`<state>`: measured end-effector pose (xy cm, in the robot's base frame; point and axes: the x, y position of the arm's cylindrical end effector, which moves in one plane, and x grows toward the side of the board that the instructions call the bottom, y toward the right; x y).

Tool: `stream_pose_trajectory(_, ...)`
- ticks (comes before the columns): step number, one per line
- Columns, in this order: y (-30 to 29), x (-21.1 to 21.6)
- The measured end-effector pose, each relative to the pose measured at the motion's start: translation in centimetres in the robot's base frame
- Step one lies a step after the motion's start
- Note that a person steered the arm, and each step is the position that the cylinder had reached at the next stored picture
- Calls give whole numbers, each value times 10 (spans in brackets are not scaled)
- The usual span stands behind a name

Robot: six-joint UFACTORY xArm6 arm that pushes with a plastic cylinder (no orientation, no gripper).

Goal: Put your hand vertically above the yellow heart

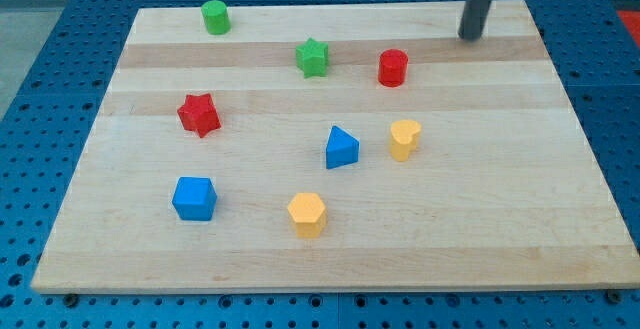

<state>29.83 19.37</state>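
While my tip [470,37] sits near the bench's [560,219] top-right corner, well apart from the yellow heart [404,139], the approach remains; no claw exists.

pale striped wood tabletop [560,219], blocks in pairs: two green, two red, two blue, two yellow; dark rod.

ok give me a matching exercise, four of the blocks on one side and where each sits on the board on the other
Blocks:
1. green cylinder block
2. blue cube block
3. yellow heart block
4. red star block

Places:
A. beside the blue triangle block, on its right in the view
B. view's top left corner
C. view's left, mid-height
D. view's bottom left

Pairs: 1-B, 2-D, 3-A, 4-C
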Motion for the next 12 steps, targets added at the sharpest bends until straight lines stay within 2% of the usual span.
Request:
stream_pose_trajectory(1, -4, 35)
stream_pose_trajectory(4, -15, 81)
stream_pose_trajectory(6, -58, 90)
stream_pose_trajectory(8, -59, 90)
stream_pose_trajectory(11, -144, 97)
stream_pose_trajectory(12, -186, 132)
